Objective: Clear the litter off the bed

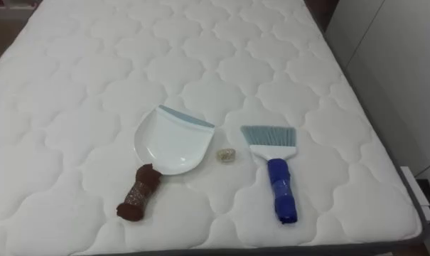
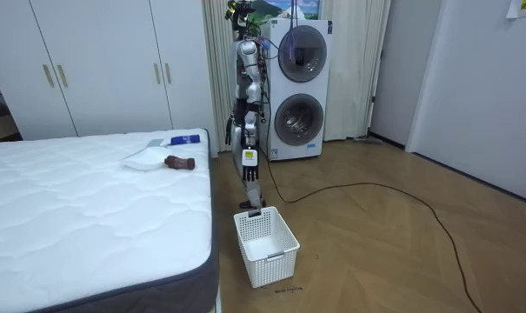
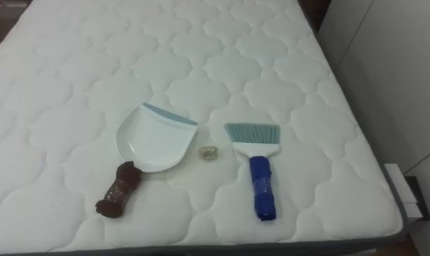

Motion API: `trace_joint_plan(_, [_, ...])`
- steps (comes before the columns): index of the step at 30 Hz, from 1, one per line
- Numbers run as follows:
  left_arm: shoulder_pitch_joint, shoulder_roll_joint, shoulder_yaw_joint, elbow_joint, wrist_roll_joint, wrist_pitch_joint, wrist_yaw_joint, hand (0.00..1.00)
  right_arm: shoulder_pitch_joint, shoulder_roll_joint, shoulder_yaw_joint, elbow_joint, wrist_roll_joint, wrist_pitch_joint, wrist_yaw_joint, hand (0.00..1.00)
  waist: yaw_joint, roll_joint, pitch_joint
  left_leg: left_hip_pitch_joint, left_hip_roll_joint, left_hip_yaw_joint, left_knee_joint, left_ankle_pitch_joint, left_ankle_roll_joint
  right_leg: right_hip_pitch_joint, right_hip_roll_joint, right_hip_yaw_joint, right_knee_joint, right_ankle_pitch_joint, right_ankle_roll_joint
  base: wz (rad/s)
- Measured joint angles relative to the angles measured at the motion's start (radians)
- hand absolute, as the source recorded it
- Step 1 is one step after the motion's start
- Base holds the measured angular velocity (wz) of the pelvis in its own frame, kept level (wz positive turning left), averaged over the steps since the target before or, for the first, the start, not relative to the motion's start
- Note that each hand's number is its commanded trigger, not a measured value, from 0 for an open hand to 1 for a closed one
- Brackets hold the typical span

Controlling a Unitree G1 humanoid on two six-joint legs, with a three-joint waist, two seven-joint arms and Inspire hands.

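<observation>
On the white quilted mattress lies a white dustpan with a blue-grey lip and a brown wrapped handle that points toward me. To its right lies a brush with pale blue bristles and a blue wrapped handle. A small crumpled scrap rests between them, near the pan's right edge. In the room view I stand upright at the bed's end, by the pan and brush. My left hand and right hand hang at my sides, too small to read.
A white slatted basket stands on the wood floor near my feet, beside the bed's corner. Behind me are stacked washing machines and white wardrobes. A white cabinet runs along the mattress's right edge.
</observation>
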Motion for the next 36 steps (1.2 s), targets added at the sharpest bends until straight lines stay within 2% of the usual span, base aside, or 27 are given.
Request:
trace_joint_plan(11, [0.004,0.000,0.004,0.004,-0.003,-0.014,0.000,0.00,-0.001,-0.001,-0.002,0.000,-0.008,-0.002,0.000,0.00,0.000,0.003,0.0002,0.005,0.001,-0.002,0.001,0.000,0.000,0.006,-0.002,-0.024,0.009,0.000,0.000,0.00])
trace_joint_plan(15, [0.011,0.000,0.011,0.002,-0.037,-0.016,0.005,0.00,-0.001,-0.002,-0.002,0.000,-0.008,-0.002,-0.005,0.00,0.000,0.006,0.0000,0.005,0.001,-0.002,0.001,0.000,0.000,0.009,-0.002,-0.024,0.009,0.000,0.000,0.00])
trace_joint_plan(19, [0.026,-0.007,0.073,-0.029,-0.038,-0.036,0.045,0.00,-0.003,-0.003,-0.002,0.001,-0.031,-0.012,-0.009,0.00,0.003,0.008,0.0001,0.000,0.000,-0.004,0.003,0.000,0.000,0.008,-0.002,-0.023,0.004,0.000,-0.001,0.00])
trace_joint_plan(23, [0.038,-0.007,0.101,-0.063,-0.038,-0.057,0.109,0.00,-0.001,-0.003,0.000,0.006,-0.021,-0.024,-0.012,0.00,0.004,0.007,0.0001,-0.002,-0.001,-0.006,0.009,0.000,-0.001,0.007,-0.003,-0.027,-0.009,-0.001,-0.002,0.02])
trace_joint_plan(26, [0.034,-0.006,0.121,-0.107,-0.046,-0.100,0.187,0.00,-0.001,-0.003,0.001,0.006,-0.020,-0.042,-0.014,0.00,0.003,0.005,-0.0004,-0.008,-0.001,-0.013,0.010,0.001,-0.003,0.004,-0.004,-0.041,-0.010,-0.002,-0.003,0.07])
trace_joint_plan(29, [0.019,-0.007,0.129,-0.153,-0.102,-0.147,0.276,0.00,-0.003,-0.002,0.002,0.013,-0.022,-0.061,-0.019,0.00,0.001,0.003,-0.0016,-0.008,-0.002,-0.024,0.009,0.001,-0.003,0.000,-0.004,-0.049,-0.008,-0.002,-0.003,0.08])
trace_joint_plan(32, [0.018,-0.007,0.138,-0.265,-0.145,-0.191,0.342,0.00,-0.002,-0.002,0.001,0.012,-0.029,-0.088,-0.027,0.00,0.003,-0.003,-0.0051,-0.019,-0.002,-0.027,0.009,0.002,-0.004,-0.011,-0.003,-0.050,-0.007,-0.002,-0.004,0.03])
trace_joint_plan(34, [0.006,-0.006,0.137,-0.318,-0.147,-0.255,0.398,0.00,-0.002,-0.003,0.000,0.010,-0.030,-0.111,-0.028,0.00,0.007,-0.002,-0.0066,-0.021,-0.002,-0.027,0.009,0.002,-0.004,-0.010,-0.004,-0.050,-0.005,-0.001,-0.004,0.00])
trace_joint_plan(36, [-0.010,-0.007,0.129,-0.337,-0.156,-0.288,0.429,0.00,-0.002,-0.003,0.002,0.010,-0.030,-0.125,-0.026,0.00,0.006,0.001,-0.0081,-0.024,-0.002,-0.026,0.009,0.002,-0.004,-0.008,-0.004,-0.049,-0.002,-0.001,-0.004,0.00])
